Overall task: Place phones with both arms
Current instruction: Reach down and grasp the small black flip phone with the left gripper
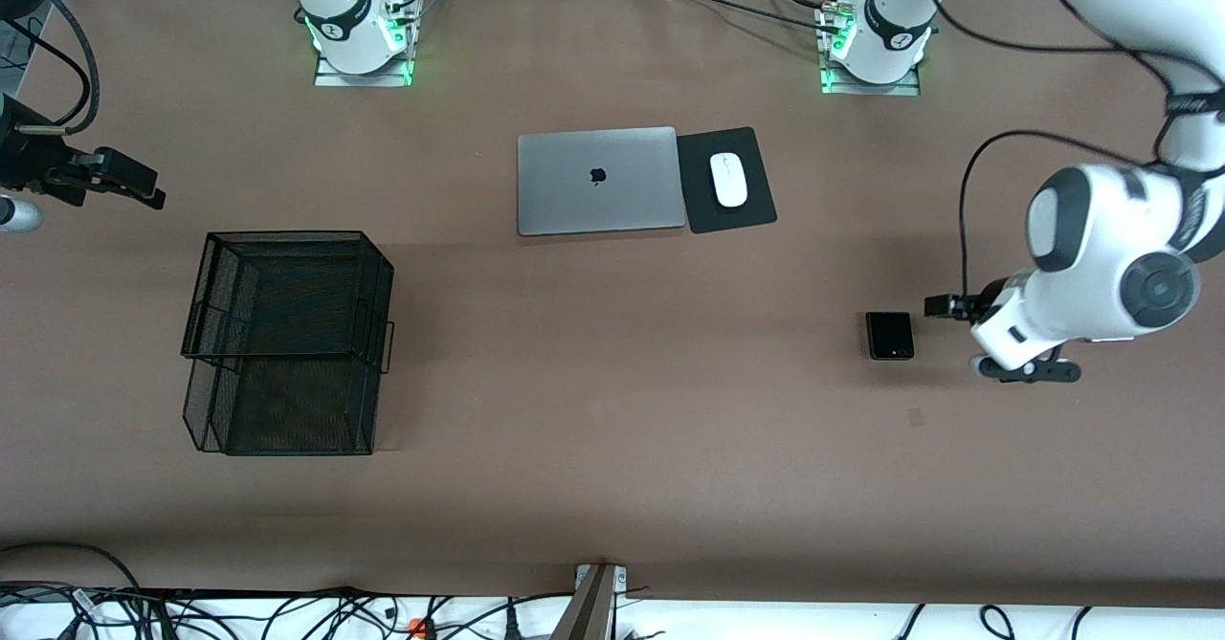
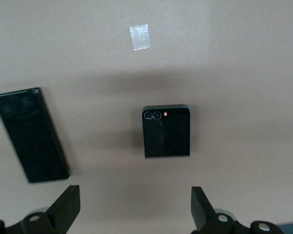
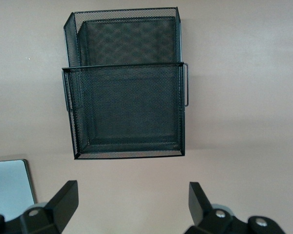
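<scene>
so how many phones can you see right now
2. The black flip phone lies on the table toward the left arm's end. The black slab phone lies beside it, seen only by the left wrist camera. Others may be hidden.

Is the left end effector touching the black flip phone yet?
Apart. The left wrist view shows bare table between the open left end effector and the black flip phone.
</scene>
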Controlling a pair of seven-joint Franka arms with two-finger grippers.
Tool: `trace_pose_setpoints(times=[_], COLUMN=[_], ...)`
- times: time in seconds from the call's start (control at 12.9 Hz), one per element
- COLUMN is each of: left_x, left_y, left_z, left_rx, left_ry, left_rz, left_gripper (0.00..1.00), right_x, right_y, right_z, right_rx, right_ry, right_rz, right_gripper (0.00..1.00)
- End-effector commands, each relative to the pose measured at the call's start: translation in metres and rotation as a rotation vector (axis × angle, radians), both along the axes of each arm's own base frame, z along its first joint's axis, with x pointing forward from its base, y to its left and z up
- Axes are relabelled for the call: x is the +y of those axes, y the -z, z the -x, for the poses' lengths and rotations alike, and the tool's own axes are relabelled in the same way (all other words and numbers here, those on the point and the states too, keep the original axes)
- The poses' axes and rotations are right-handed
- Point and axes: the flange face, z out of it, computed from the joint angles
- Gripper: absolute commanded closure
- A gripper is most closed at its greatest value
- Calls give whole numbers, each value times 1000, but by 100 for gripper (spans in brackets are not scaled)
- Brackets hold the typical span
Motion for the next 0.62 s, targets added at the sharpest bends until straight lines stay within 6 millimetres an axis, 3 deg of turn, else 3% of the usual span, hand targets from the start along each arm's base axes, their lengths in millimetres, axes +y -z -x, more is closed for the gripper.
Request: trace_pose_setpoints(times=[0.0, 0.23, 0.54], left_x=[-13, -21, -23], left_y=[32, 75, 112], left_z=[3, 23, 39], left_rx=[-24, -89, -170], left_ry=[47, 50, 63], left_rz=[1, 9, 11], left_gripper=[0, 0, 0], right_x=[-2, -2, -1], right_y=[-7, -8, -8], right_z=[2, 2, 2], right_rx=[-9, -14, -12], right_ry=[-8, -8, -8], right_rz=[-16, -16, -17], right_gripper=[0, 0, 0])
